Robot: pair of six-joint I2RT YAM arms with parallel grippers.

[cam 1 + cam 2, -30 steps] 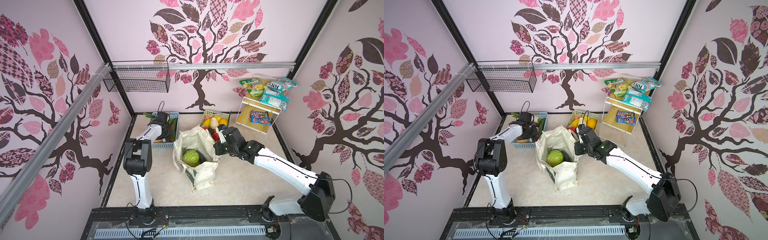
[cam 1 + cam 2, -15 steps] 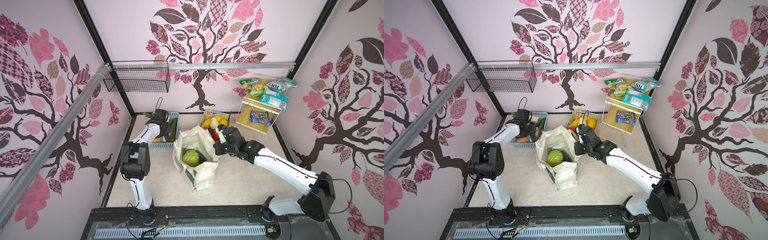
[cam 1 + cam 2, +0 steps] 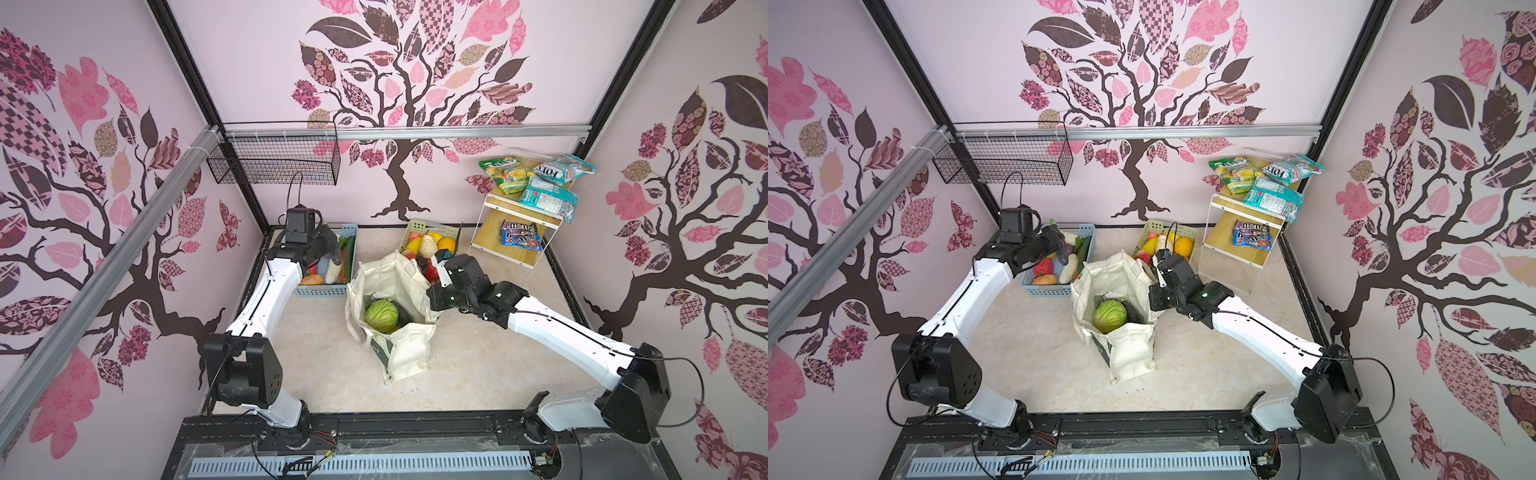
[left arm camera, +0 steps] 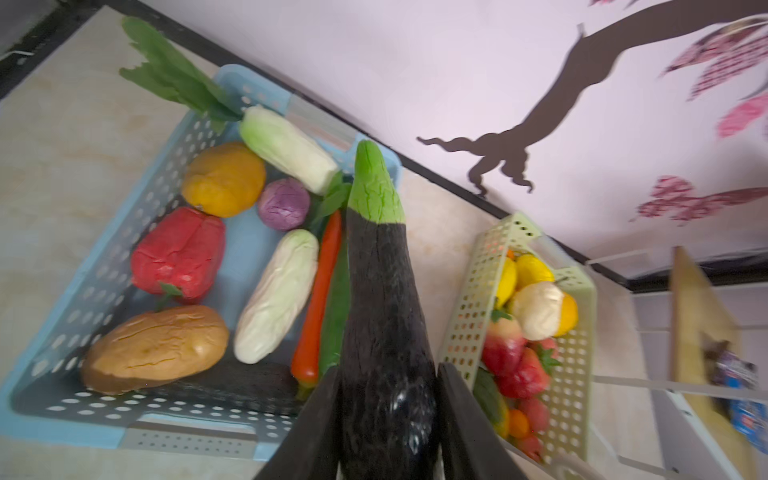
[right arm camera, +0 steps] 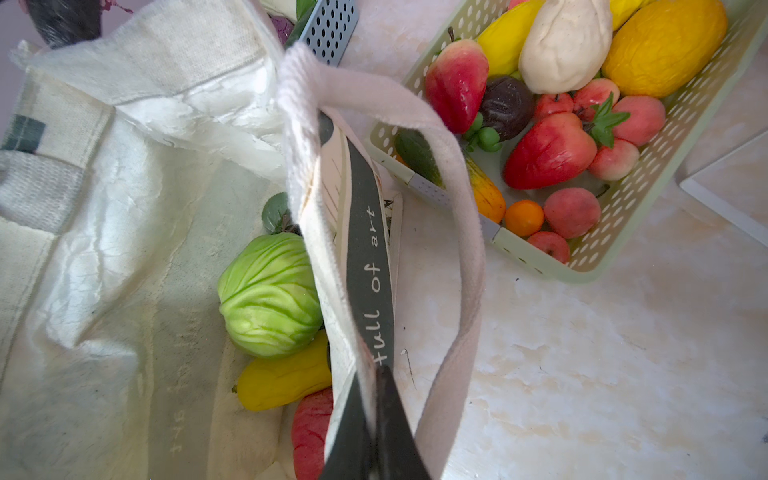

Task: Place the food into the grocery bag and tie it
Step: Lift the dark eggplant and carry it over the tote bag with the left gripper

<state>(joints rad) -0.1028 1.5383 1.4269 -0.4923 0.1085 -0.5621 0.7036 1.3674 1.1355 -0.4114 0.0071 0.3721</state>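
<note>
Cream canvas grocery bag [image 3: 405, 349] stands open mid-floor between the two arms, nearer the back baskets. Already inside, per the right wrist view: round green cabbage [image 5: 270, 295], yellow banana [image 5: 286, 378] touching it, and a red fruit partly hidden by the bag wall. Right gripper [image 5: 372, 399] is clenched on the bag's rim at the dark green "full of art" strip, propping the mouth open, with the cream loop handle [image 5: 465, 249] slack beside it. Left gripper [image 4: 388, 374] is grasping a dark purple eggplant with a green cap [image 4: 382, 291], fingers pressed on both sides of its fat end, over the blue perforated plastic basket [image 4: 189, 436]. It looks clear of the other veg, though I can't be sure. Pale-green perforated basket [image 4: 465, 307] of fruit sits just beside the bag. Step in hand: loading food, tying not begun. Next move likely calls for swinging the eggplant across to the open mouth and releasing it beside the cabbage without snagging the rim.
</note>
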